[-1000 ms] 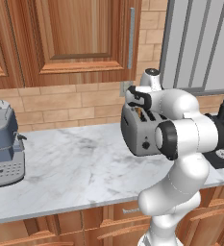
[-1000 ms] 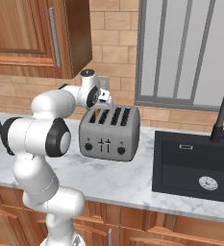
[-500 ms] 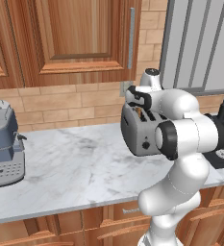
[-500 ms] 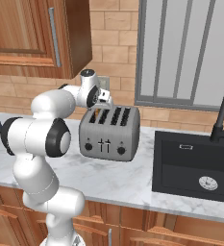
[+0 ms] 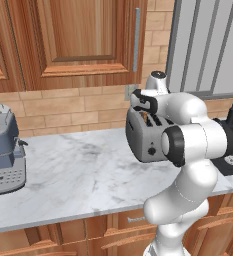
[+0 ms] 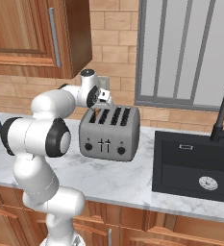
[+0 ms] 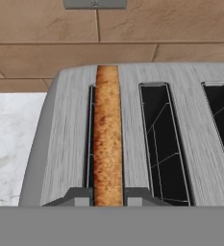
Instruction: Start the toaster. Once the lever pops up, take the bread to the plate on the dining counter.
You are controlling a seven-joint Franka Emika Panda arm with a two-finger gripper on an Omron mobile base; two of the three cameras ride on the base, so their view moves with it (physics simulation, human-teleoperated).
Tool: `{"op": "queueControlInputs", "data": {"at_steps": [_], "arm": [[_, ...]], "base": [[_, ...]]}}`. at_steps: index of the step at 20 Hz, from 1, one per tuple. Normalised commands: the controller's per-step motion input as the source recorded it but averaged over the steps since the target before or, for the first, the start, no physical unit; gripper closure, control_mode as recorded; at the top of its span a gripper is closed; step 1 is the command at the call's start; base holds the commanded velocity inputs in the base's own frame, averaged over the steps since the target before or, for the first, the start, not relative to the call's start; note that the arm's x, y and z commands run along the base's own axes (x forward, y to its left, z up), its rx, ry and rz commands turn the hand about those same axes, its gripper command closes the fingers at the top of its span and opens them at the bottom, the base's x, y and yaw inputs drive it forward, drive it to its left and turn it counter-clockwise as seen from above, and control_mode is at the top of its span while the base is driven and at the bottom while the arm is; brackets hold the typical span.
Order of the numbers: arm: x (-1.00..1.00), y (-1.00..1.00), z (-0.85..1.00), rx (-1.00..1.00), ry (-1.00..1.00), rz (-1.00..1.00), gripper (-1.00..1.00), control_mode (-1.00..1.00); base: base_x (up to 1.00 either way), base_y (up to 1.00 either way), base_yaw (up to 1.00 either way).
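Now the small slice of light-brown toast with a darker crust (image 7: 107, 139) stands on edge in the outermost slot of the boxy grey metal toaster (image 6: 109, 134), its top edge a long strip running straight away from the hand. Both dark fingers (image 7: 80, 196) sit one on each side of the slice's near end, clenched against it, so I judge the bread grasped and a straight upward lift due. Toaster rests on the white-grey marble tabletop (image 5: 83, 175).
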Motion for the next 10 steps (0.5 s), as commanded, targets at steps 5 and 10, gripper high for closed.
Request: {"op": "queueControlInputs", "data": {"at_steps": [5, 10], "arm": [[0.0, 0.0, 0.0, 0.0, 0.0, 0.0, 1.0, -1.0], [0.0, 0.0, 0.0, 0.0, 0.0, 0.0, 1.0, -1.0]], "base": [[0.0, 0.0, 0.0], [0.0, 0.0, 0.0]]}}
